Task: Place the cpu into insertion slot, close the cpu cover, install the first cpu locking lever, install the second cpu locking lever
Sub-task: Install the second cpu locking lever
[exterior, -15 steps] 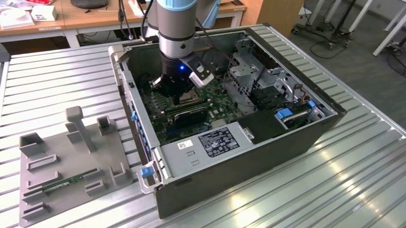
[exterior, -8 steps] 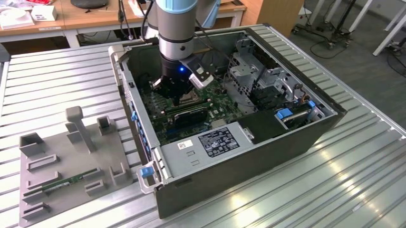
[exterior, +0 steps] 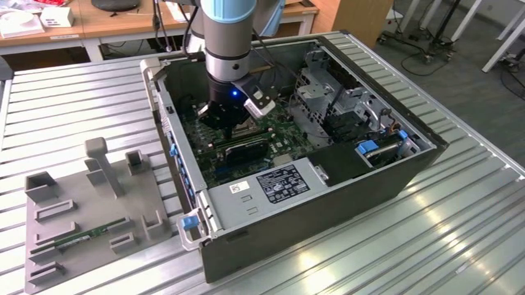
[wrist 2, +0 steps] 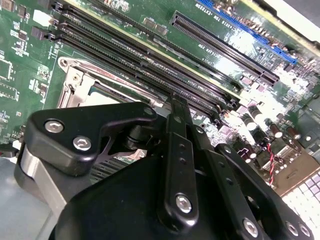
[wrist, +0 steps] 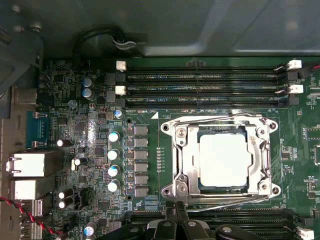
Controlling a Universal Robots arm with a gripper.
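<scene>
In the first wrist view the cpu [wrist: 222, 160], a pale square chip, lies flat in the insertion slot [wrist: 223, 129]. The silvery cpu cover [wrist: 182, 162] is folded down around it. One thin wire lever [wrist: 215, 120] runs along one side of the socket. A second lever [wrist: 235, 201] runs along the opposite side, right by my fingertips. My gripper [wrist: 175, 209] is shut with nothing visible between its fingers, at that edge of the socket. The second wrist view has the gripper [wrist 2: 177, 102] tip beside the cover [wrist 2: 75, 80]. In the exterior view the gripper [exterior: 225, 117] reaches down into the open computer case.
Long black memory slots [wrist: 205, 77] lie beside the socket, and a row of capacitors [wrist: 114, 155] stands on another side. The case walls [exterior: 172, 141], a drive cage [exterior: 328, 92] and the power supply [exterior: 279, 184] enclose the board. A grey fixture [exterior: 82, 209] sits on the exterior view's left.
</scene>
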